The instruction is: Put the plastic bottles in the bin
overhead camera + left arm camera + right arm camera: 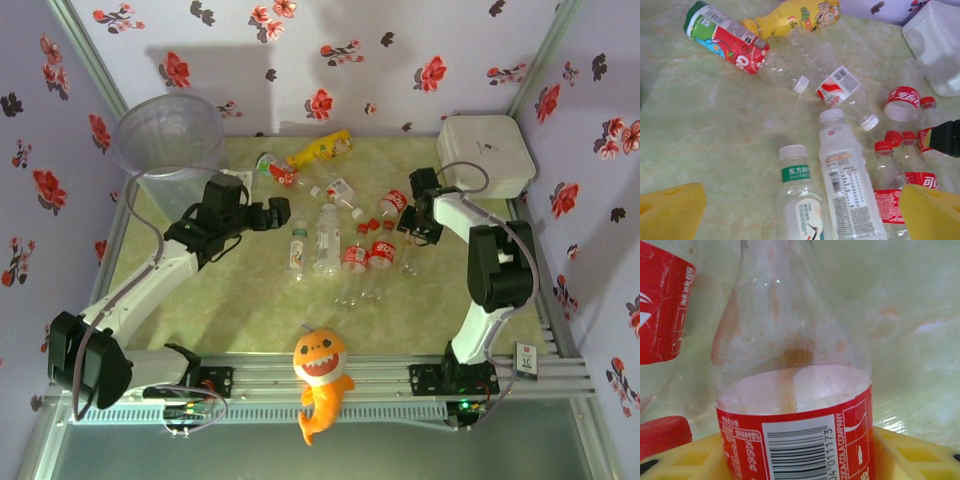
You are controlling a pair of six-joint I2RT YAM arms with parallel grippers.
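The bottles (327, 238) lie scattered on the bench (240, 300) to the right of the bin (168, 180), which stands upright, with the yellow bottle (320, 150) level with the bin and the others a little nearer the arms. The left fingers (670, 210) are spread wide just right of the bin, above the bottles and holding nothing. Farther right of the bin, the right fingers (912, 455) sit on either side of a red-labelled bottle (795, 390) (whether they press it I cannot tell).
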